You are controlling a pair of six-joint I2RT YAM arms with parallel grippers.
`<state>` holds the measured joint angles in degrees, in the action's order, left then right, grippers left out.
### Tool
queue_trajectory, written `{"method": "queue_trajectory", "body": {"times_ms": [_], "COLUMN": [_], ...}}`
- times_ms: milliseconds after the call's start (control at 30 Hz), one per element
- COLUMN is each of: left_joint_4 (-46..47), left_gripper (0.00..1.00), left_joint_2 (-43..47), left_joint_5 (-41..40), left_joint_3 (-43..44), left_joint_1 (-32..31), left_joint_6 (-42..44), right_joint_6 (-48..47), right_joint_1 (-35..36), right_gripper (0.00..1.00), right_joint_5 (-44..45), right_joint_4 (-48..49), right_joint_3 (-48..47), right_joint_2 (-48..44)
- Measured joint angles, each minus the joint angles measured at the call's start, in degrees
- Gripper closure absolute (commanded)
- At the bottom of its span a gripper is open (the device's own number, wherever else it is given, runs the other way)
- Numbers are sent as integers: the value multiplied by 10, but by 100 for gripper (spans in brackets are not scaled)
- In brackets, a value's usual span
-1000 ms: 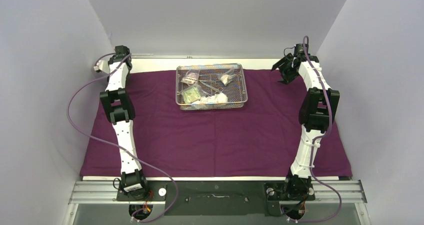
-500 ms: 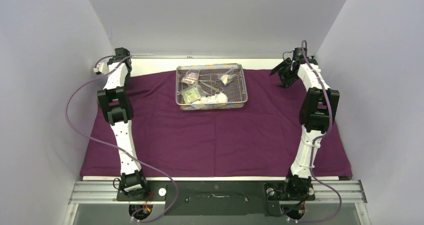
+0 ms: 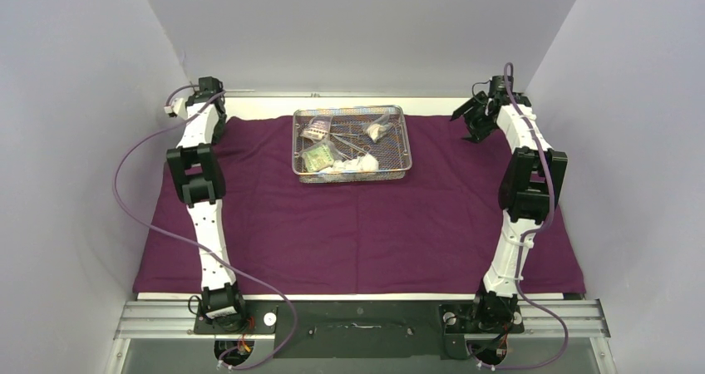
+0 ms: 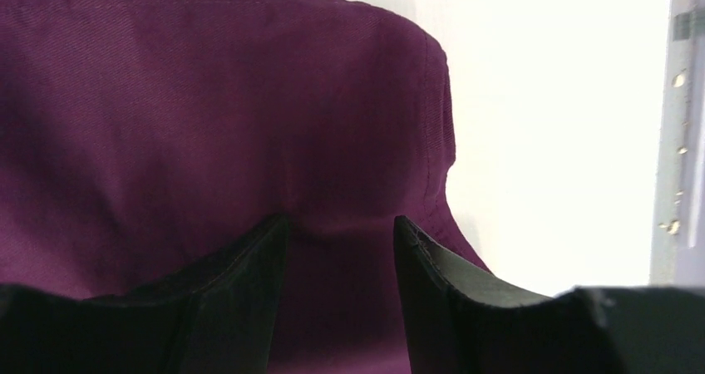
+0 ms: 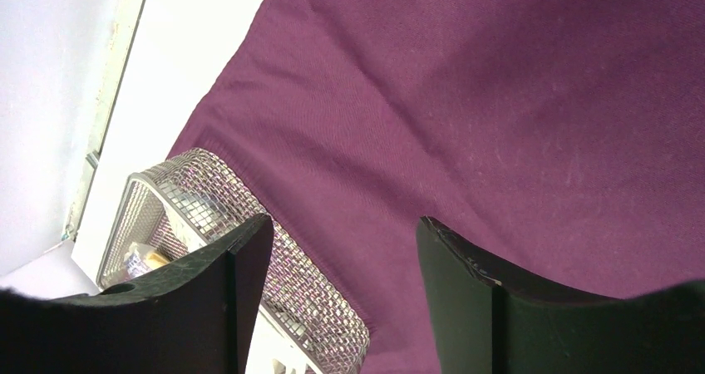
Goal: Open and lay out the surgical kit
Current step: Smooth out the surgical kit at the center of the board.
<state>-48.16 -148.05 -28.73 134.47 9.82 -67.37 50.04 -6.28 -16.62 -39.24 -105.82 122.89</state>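
Left claw [image 4: 341,222], jaws half-parted, poised over the dark purple cloth wrap [image 3: 357,233] at its far-left corner, right claw [image 5: 341,224] open above its far-right edge: a fold snagged by either of the 2 could drag the loaded wire-mesh tray [image 3: 353,179] at the cloth's far middle and spill its contents.

No legible text, label, brand or number in any view. Packets [image 3: 318,158] in the tray [image 3: 407,154] are too small to make out any print.
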Motion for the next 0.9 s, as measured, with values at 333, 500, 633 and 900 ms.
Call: {"method": "queue_trajectory", "body": {"times_ms": [333, 500, 633, 900], "left_joint_4": [-89, -162, -182, -169], "left_gripper": [45, 41, 38, 30], "left_joint_2": [6, 10, 23, 56], "left_joint_5": [-62, -92, -107, -109], "left_joint_3": [-5, -10, -33, -90], "left_joint_1": [-43, -75, -101, -144], "left_joint_6": [-26, -74, -94, -82], "right_joint_6": [2, 2, 2, 0], "right_joint_1": [0, 0, 0, 0], "right_gripper": [39, 39, 39, 39], "right_joint_5": [-5, -9, -9, -14], "right_joint_4": [14, 15, 15, 24], "right_joint_3": [14, 30, 45, 67], "right_joint_2": [0, -1, -9, -36]}}
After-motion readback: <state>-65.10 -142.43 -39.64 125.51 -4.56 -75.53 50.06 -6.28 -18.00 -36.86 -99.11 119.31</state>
